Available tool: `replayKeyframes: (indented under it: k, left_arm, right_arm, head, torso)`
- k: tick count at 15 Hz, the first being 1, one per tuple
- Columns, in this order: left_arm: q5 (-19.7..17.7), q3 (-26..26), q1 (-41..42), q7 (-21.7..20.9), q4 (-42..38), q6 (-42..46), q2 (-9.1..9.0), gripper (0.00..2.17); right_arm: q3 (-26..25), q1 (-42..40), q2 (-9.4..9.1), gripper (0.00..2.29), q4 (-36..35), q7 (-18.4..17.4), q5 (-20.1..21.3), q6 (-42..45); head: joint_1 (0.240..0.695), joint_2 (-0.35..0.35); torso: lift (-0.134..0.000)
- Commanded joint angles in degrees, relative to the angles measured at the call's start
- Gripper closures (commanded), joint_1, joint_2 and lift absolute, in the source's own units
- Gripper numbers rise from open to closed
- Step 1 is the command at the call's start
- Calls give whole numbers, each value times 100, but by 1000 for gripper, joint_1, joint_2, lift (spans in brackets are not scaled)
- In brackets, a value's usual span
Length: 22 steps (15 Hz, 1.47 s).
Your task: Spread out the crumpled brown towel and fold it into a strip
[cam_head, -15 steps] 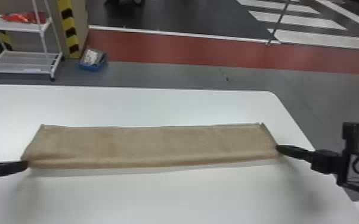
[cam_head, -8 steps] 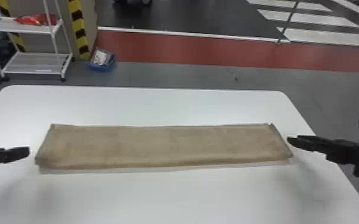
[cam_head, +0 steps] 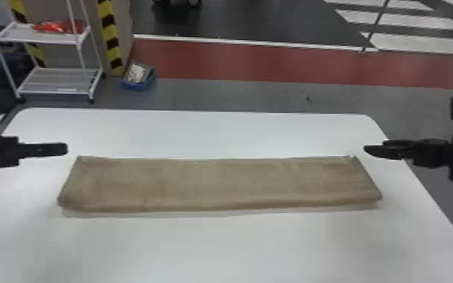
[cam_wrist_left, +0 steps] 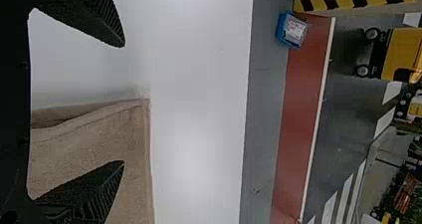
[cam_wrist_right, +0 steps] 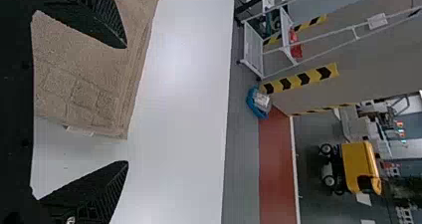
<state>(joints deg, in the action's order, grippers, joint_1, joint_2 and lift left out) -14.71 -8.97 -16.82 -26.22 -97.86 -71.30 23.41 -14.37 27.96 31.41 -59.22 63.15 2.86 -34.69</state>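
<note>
The brown towel [cam_head: 218, 182] lies as a long flat strip across the white table [cam_head: 222, 248], its lower fold slightly rounded. Off its far left corner is my left gripper [cam_head: 66, 149], above the table and apart from the cloth. My right gripper [cam_head: 367, 150] hangs just beyond the far right corner, also apart. In the left wrist view, the left gripper [cam_wrist_left: 123, 104] stands open, with the towel's corner [cam_wrist_left: 134, 114] visible between and beyond its fingers. The right wrist view has the right gripper [cam_wrist_right: 127, 104] open over the towel's other end [cam_wrist_right: 94, 84], holding nothing.
Past the table's far edge stand a white shelf rack [cam_head: 56, 81] at the left and a blue bin [cam_head: 138, 77] on the floor. Bare tabletop surrounds the towel in front and behind.
Both grippers have left the towel's near corners and moved away from the robot toward its far edge, rising and drawing outward. The towel keeps its strip shape; the head view has shifted slightly.
</note>
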Motion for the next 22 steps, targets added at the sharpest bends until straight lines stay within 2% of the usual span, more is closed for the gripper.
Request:
replayKeyframes:
  k: [1, 5, 8, 11, 17, 19, 22]
  left_arm:
    - [-15, 264, -287, 29, 241, -20, -39, 46]
    - [-24, 528, -507, 240, 514, -231, -65, 56]
    - [-67, 827, -744, 503, 857, -618, -65, 76]
    - [-67, 923, -744, 539, 997, -600, -100, 83]
    - [-85, 791, -454, 556, 997, -196, -126, 151]
    - [-243, 668, -375, 530, 997, -126, -126, 157]
    - [-287, 651, -313, 539, 997, -20, -126, 157]
  right_arm:
    - [356, 377, 6, 53, 323, 154, 461, 133]
    - [646, 482, 67, 56, 438, 453, 1014, 186]
    - [839, 491, 129, 124, 622, 461, 1252, 256]
    - [839, 421, 146, 191, 693, 514, 1243, 292]
    - [777, 210, 190, 218, 754, 505, 1129, 555]
    - [742, 157, 208, 218, 754, 505, 1111, 573]
    - [725, 139, 199, 221, 754, 505, 1076, 608]
  head:
    - [695, -115]
    - [695, -123]
    - [695, -130]
    - [695, -146]
    - [695, -152]
    - [695, -154]
    - [695, -158]
  torso:
    - [-123]
    - [-123]
    - [-123]
    - [-123]
    - [-123]
    - [-123]
    - [-123]
